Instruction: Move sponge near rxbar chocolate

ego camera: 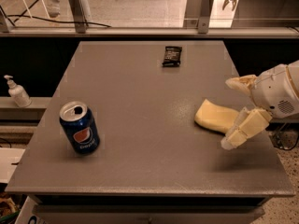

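The pale yellow sponge [212, 115] lies flat on the right side of the grey table [140, 101]. The rxbar chocolate [172, 56], a small black wrapped bar, lies near the table's far edge, well apart from the sponge. My gripper [228, 113] comes in from the right edge, low over the table. It is open, with one pale finger [240, 83] behind the sponge's right end and the other finger [243, 130] in front of it. The sponge's right end is partly hidden by the front finger.
A blue Pepsi can [79, 127] stands upright at the table's front left. A soap dispenser bottle [17, 92] sits on a ledge left of the table. A railing with posts [201, 13] runs behind the far edge.
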Robot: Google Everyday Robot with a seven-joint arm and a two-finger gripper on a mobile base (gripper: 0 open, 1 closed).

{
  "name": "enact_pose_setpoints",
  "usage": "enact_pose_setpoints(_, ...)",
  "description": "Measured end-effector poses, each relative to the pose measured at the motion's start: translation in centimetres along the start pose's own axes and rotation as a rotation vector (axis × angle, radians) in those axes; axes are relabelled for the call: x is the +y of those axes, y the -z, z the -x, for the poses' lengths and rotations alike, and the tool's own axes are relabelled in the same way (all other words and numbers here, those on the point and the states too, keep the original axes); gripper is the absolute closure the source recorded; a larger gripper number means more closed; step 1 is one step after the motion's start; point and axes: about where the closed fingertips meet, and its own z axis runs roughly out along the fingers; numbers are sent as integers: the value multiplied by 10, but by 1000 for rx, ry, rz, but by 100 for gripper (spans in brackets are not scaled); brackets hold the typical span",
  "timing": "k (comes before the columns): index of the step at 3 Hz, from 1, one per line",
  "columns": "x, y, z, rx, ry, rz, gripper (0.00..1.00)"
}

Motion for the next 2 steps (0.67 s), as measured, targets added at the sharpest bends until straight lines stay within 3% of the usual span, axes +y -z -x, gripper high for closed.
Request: enact_pose_setpoints(2, -8, -29, -25, 39, 15, 11, 0)
